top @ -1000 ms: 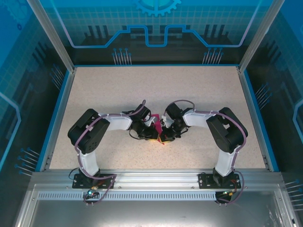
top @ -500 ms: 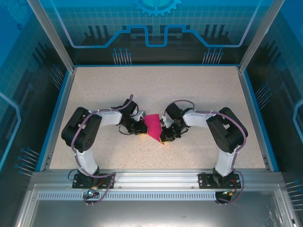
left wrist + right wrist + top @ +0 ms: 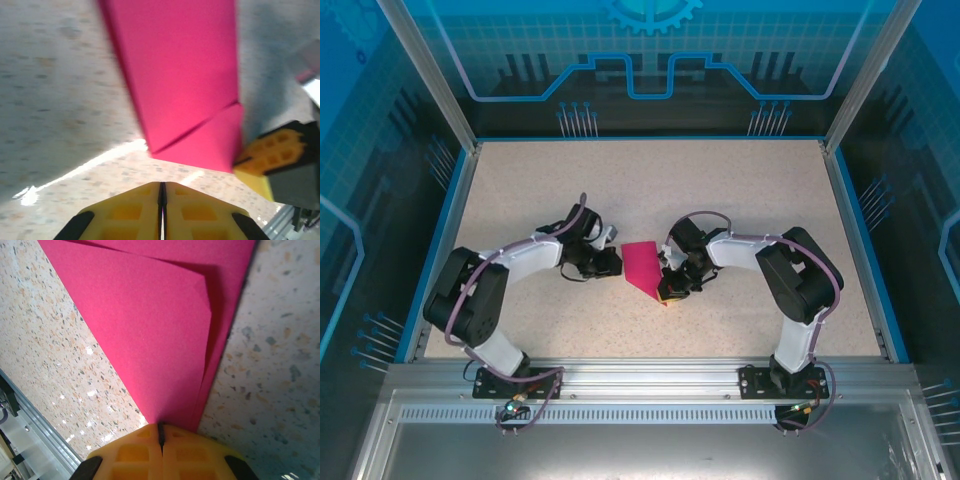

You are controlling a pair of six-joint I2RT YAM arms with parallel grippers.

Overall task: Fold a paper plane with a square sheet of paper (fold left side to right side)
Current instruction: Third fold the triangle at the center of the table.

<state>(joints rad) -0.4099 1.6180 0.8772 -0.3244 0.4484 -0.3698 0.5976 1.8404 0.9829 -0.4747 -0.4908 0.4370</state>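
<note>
- From the top external camera, a folded magenta-pink sheet of paper (image 3: 640, 265) lay flat near the middle of the speckled beige bench (image 3: 650, 185), between the two arms. Its top edge was straight and its body narrowed to a point towards the near right.
- In that view the left gripper (image 3: 616, 263) sat just beside the sheet's left edge, apart from it. The right gripper (image 3: 666, 293) sat at the sheet's pointed near-right corner.
- From the left wrist camera, the left gripper (image 3: 161, 200) was closed, its yellow fingers pressed together with only a thin dark seam between them and nothing held.
- The sheet (image 3: 180, 80) lay ahead of it on the bench (image 3: 55, 100), with a diagonal crease across its near end. A yellow finger (image 3: 270, 150) of the right gripper touched the sheet's near-right corner.
- From the right wrist camera, the right gripper (image 3: 161, 439) was also closed, its yellow fingers meeting at a narrow seam.
- The sheet (image 3: 145, 325) showed two overlapping layers, the upper one ending in a folded corner. Its narrow tip ran right down to the seam of the fingers; I could not tell whether the tip was clamped between them or merely touched.
- Bare bench (image 3: 280, 350) showed on both sides of the sheet.
</note>
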